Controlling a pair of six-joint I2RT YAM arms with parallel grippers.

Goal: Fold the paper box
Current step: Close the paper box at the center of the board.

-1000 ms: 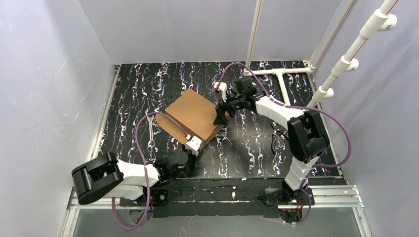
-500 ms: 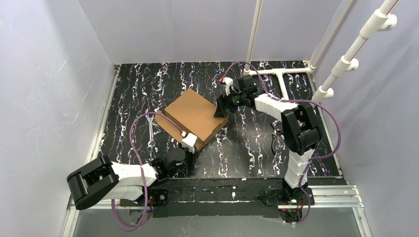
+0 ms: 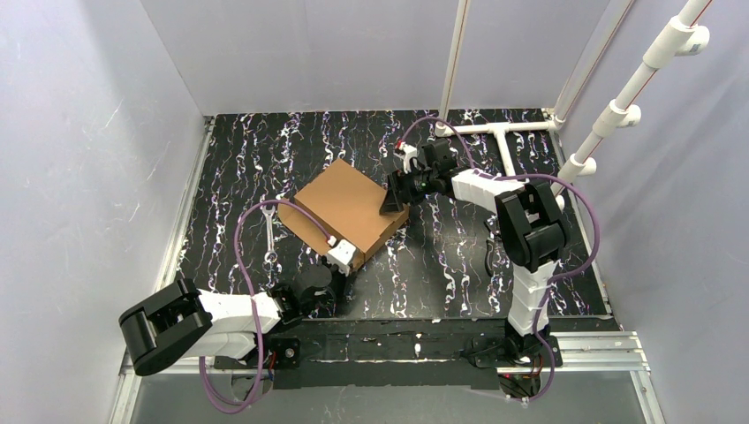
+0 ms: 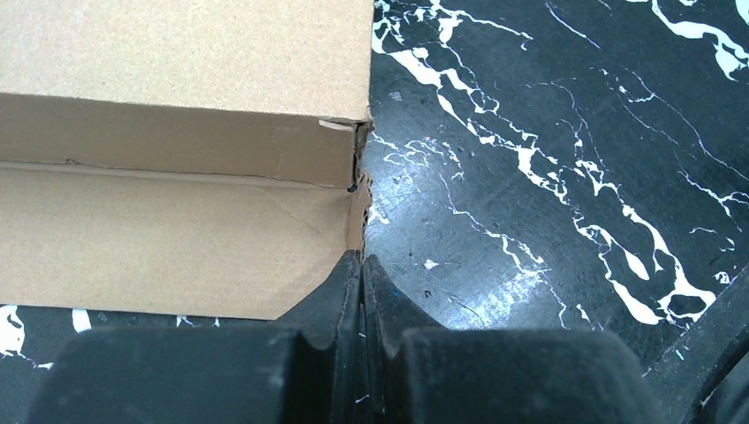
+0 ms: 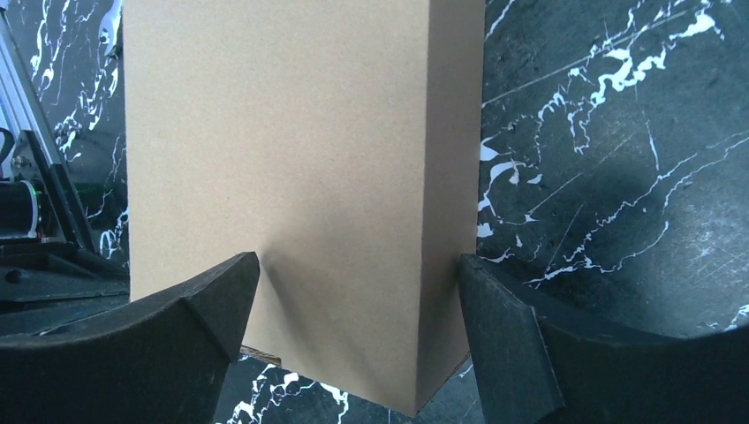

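Nothing to read here — no lettering, label, brand mark or number legible on the paper box [image 3: 349, 208] or the worktop [image 3: 459, 256] — any view.

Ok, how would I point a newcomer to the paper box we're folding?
Find the black table veined with white; near its middle lies the paper box. It is the only plain brown cardboard thing there, a shallow rectangle set cornerwise, with the right fingers astride its right-hand corner.
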